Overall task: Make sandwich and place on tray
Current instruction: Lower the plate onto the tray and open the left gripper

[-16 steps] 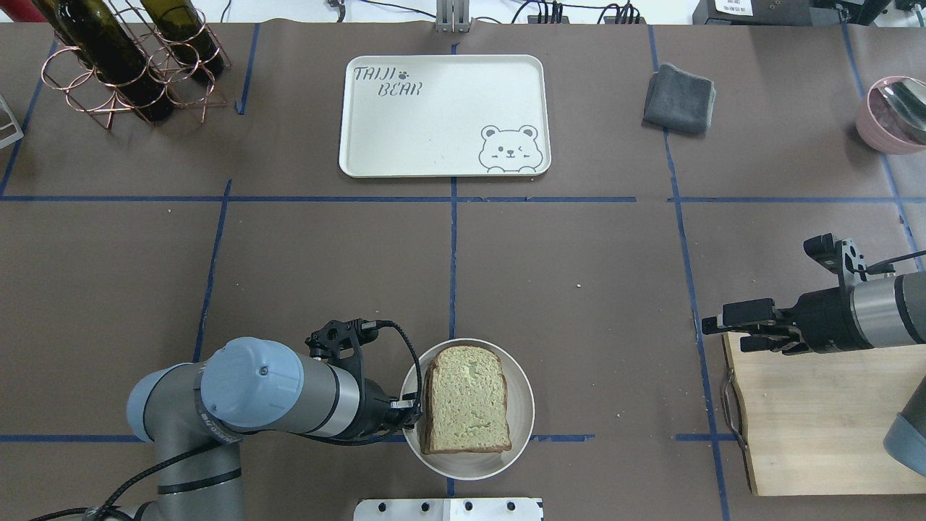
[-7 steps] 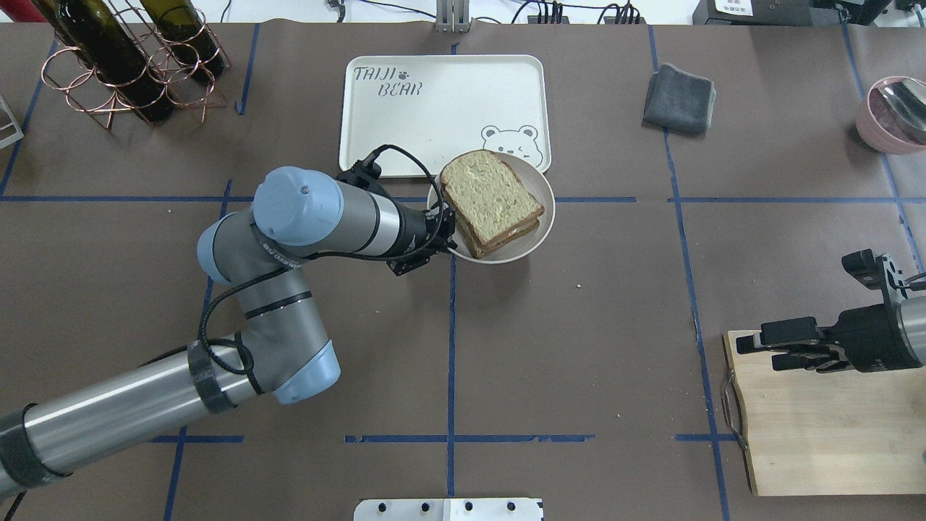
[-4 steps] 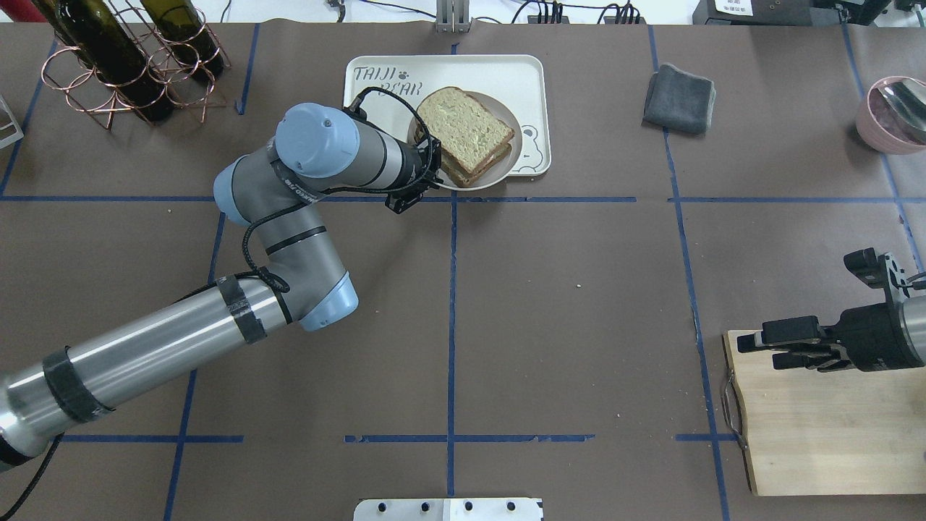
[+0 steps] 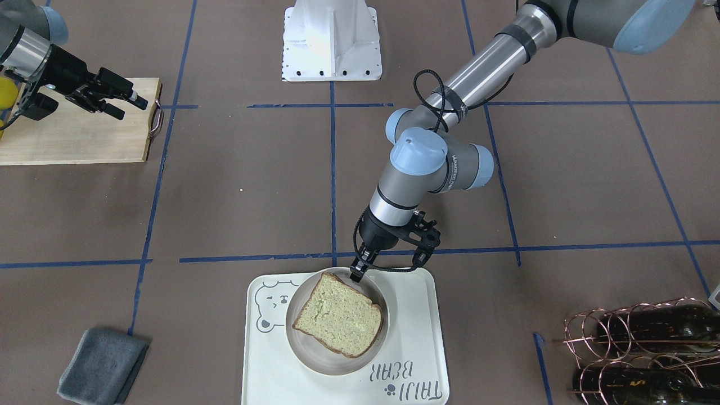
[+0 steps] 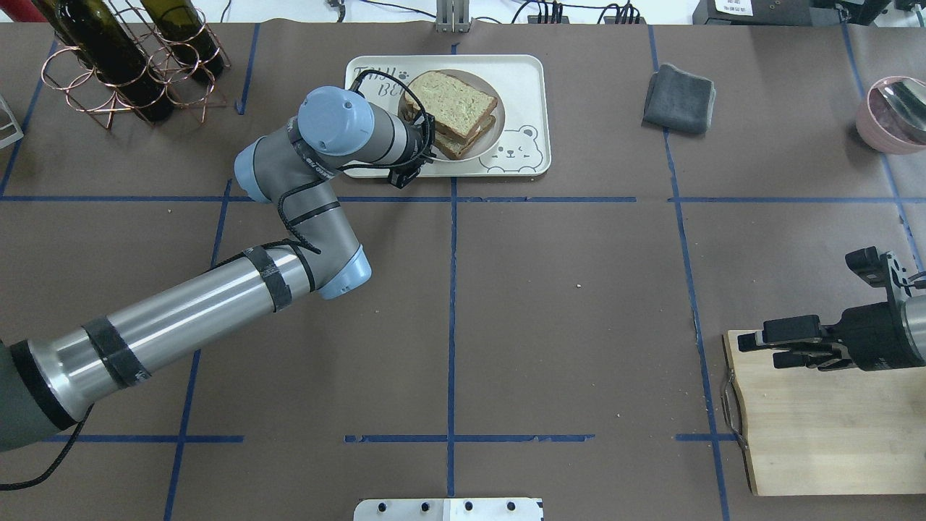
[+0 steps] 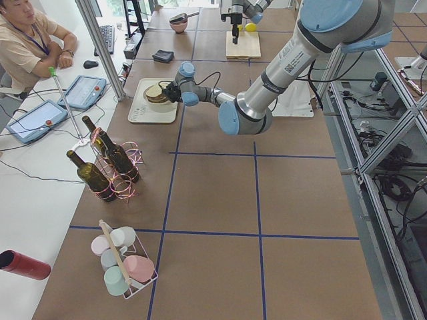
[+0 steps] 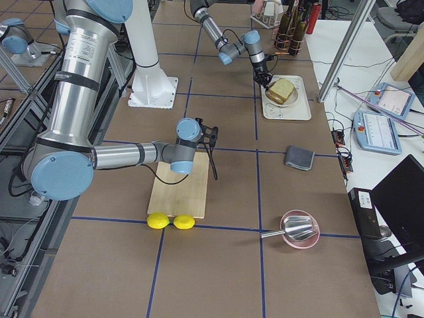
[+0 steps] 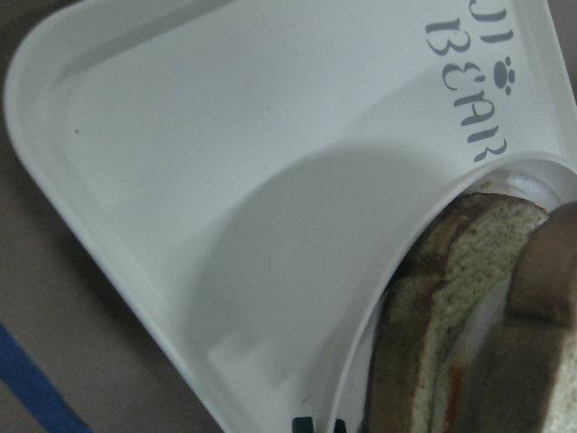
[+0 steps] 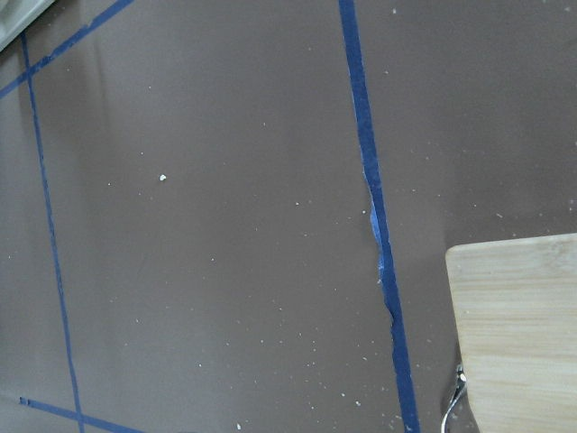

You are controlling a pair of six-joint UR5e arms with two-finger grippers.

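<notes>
Sandwich looks built. Left gripper pinches the rim of the round plate just ahead, over the tray (right gripper idles, jaws apart). Remaining: set down, release.

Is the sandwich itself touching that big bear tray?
Apart. The front-facing view shows the sandwich lying on a round white plate, whose rim rings it, so the plate separates it from the tray.

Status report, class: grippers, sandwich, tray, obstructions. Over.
Left gripper shut on plate rim. Right gripper open near cutting board. Sandwich on plate, over tray. No obstruction seen.
</notes>
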